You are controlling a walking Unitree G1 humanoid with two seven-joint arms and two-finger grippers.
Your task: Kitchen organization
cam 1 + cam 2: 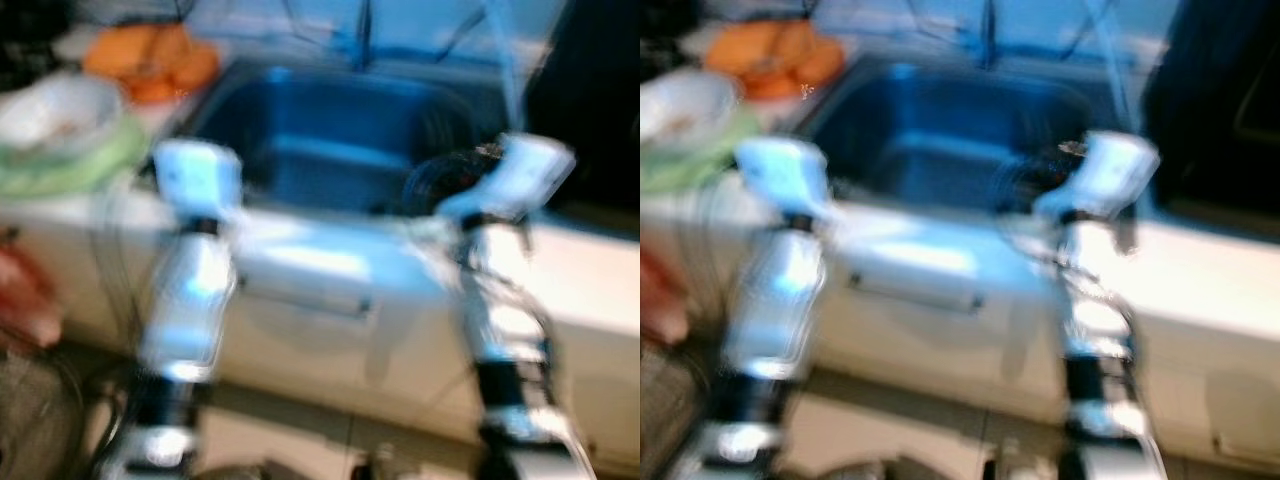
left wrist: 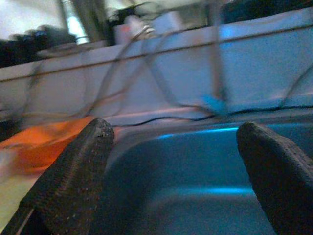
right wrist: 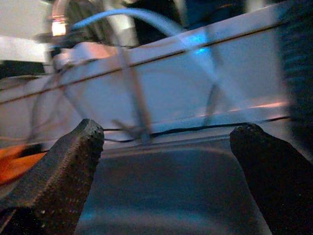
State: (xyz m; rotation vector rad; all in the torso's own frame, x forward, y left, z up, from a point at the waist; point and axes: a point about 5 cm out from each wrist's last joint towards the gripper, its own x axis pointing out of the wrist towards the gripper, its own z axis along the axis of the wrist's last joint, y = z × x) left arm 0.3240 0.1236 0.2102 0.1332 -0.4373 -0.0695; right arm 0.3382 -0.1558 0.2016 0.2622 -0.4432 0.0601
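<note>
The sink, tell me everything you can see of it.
The sink is a deep rectangular basin that looks like metal, blue-tinted in this blurred picture, set into a pale counter. Its bottom looks bare. A tap stands behind it. Both arms reach toward its front rim, the left pincer and the right pincer open over the basin.

Motion-blurred sink, orange heap and bowl, contents unreadable.

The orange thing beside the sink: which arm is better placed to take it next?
Probably the left. The orange thing lies on the counter on the robot's left of the sink. The left claw is open, with it showing beside one finger. The right claw faces the basin.
</note>
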